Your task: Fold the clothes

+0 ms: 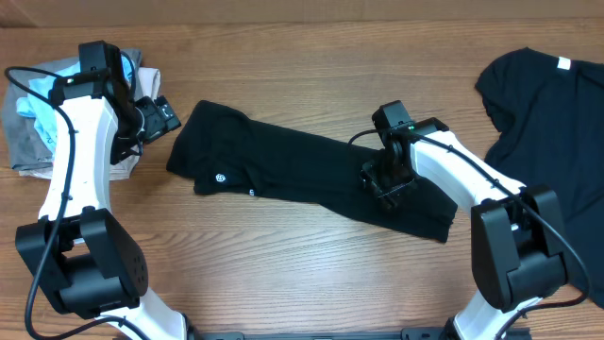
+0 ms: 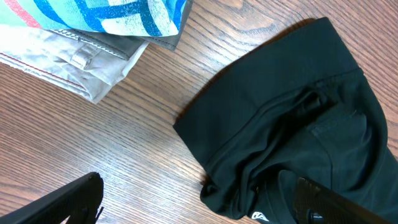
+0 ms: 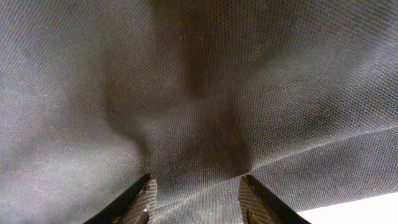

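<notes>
A long, rumpled black T-shirt [image 1: 283, 170] of soft fabric lies as a narrowed strip slanting across the middle of the brown wooden table [image 1: 302, 283], so I judge the step in hand to be the taking of its ends for a crosswise fold. The right gripper [image 1: 387, 181] sits down on the strip's right end. In the right wrist view its fingertips [image 3: 142, 198] stand part-way closed, with the cloth lying loose beneath them and creases running into the gap. The left gripper [image 2: 198, 183] hovers just beside the strip's left end, its jaws spread wide and holding nothing. The next move probably calls for lifting the right end clear without dragging the whole strip, then carrying it toward the left end, while the left gripper pins or takes that end. A second black short-sleeved T-shirt [image 1: 538, 113] lies spread at the far right. A pile of folded pale and blue-striped garments [image 1: 28, 113] sits at the far left. The strip bears a small round white logo [image 1: 220, 177] and the second shirt a small white tag [image 1: 564, 64]; neither can be read.
</notes>
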